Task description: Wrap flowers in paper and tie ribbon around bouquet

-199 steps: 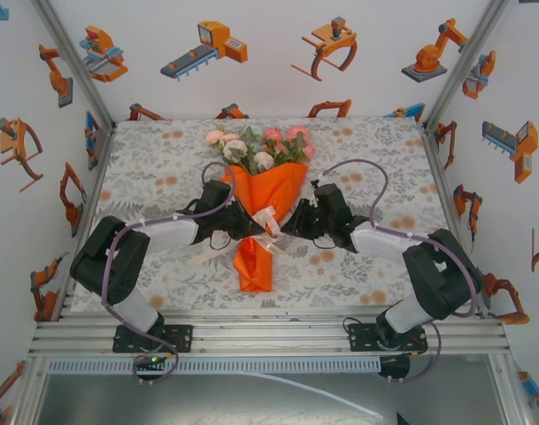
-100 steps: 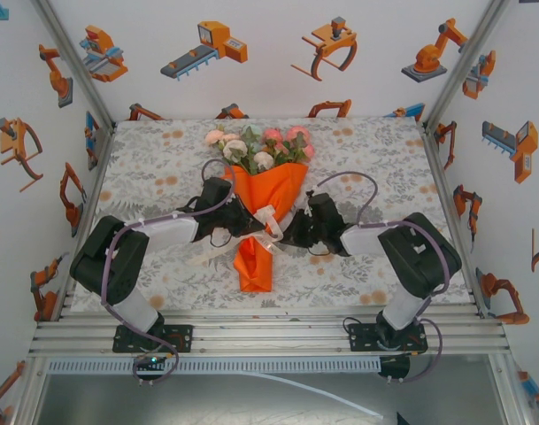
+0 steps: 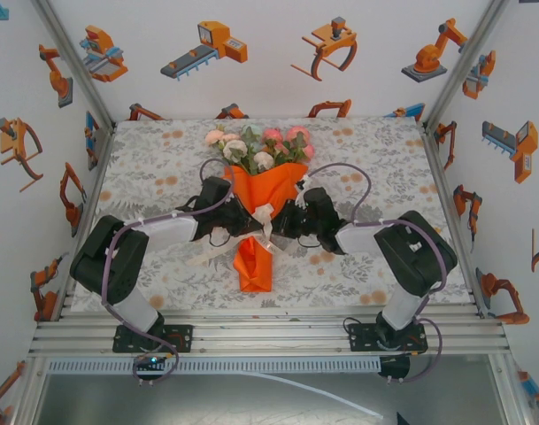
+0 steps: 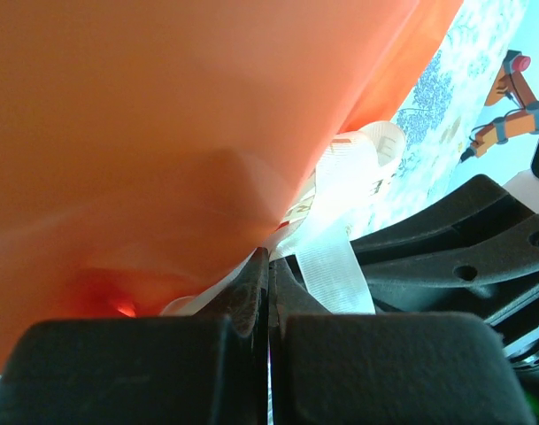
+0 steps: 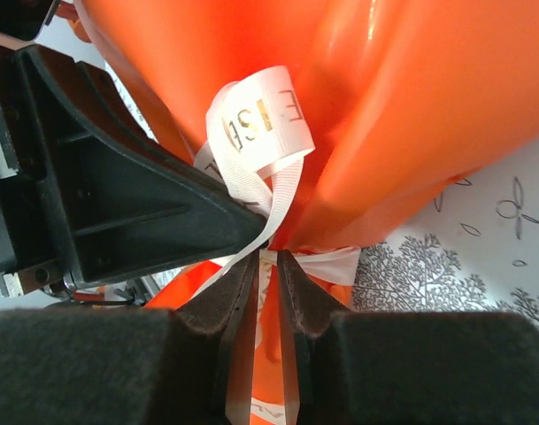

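Robot lab cell, as is shown by alu. frame (image 3: 74, 62), walls (image 3: 269, 88) printed w/ robot pics, and mounting rail (image 3: 269, 336).

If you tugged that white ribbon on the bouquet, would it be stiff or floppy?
Probably floppy: the ribbon curls into a soft loop against the orange paper. Likely very light, being thin and slightly sheer. Its smooth weave might slip.
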Action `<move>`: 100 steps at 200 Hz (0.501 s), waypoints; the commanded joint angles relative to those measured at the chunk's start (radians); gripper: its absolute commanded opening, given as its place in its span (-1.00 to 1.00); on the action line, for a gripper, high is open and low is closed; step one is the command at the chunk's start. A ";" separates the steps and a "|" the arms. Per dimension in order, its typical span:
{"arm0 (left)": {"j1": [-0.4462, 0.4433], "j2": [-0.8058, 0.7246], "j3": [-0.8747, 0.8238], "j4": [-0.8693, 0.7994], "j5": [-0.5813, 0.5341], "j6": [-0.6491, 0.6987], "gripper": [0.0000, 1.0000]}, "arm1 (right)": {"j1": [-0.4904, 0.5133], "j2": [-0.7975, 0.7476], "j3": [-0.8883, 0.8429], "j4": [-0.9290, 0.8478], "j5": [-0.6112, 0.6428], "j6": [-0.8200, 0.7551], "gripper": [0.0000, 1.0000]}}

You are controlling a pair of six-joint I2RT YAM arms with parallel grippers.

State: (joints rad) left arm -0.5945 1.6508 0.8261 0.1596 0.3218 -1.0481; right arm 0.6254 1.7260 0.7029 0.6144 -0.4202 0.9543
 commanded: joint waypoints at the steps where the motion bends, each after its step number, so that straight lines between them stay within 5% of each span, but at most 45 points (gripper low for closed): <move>1: 0.001 0.018 0.029 0.002 0.013 0.017 -1.00 | 0.011 0.020 0.018 0.082 -0.028 0.025 -0.56; 44: 0.004 0.001 0.027 0.008 0.023 0.012 -1.00 | 0.011 0.062 0.054 0.085 -0.047 0.028 -0.40; 100: 0.022 -0.011 0.009 0.055 0.055 -0.050 -1.00 | 0.012 0.052 0.050 0.141 -0.120 0.014 -0.49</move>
State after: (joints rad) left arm -0.5758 1.6596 0.8272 0.1703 0.3241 -1.0565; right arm 0.6266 1.7908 0.7288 0.6788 -0.4953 0.9775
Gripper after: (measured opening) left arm 0.006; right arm 0.264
